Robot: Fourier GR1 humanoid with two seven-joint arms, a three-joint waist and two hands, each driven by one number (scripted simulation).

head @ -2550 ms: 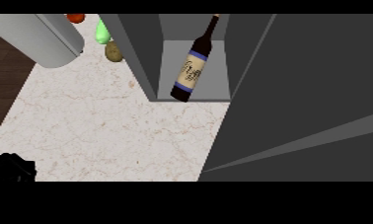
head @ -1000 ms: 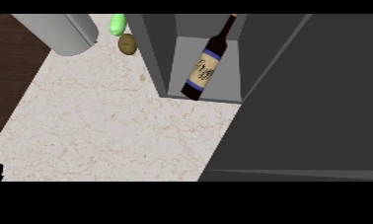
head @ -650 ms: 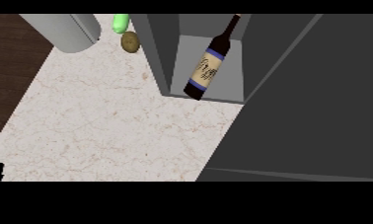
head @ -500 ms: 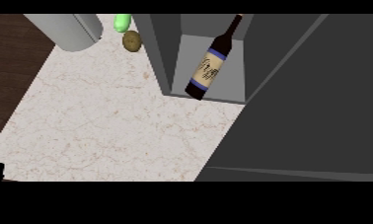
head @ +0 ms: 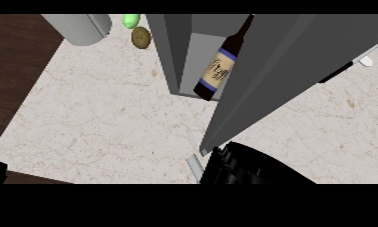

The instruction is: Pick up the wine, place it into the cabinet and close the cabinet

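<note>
Head view, left to right: a grey metal container sits far left on the marble counter, with a green thing and a brown potato just beside it. The wine bottle stands tilted inside the grey cabinet. The cabinet door is partway shut. A black hand is at the door's near edge; can't tell which hand it is or how its fingers sit.

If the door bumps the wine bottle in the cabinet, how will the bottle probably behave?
The wine bottle is tall and narrow, so it may tip. It looks like stiff glass, probably fragile. On its round side it would likely roll. The cabinet door stands close beside it.
</note>
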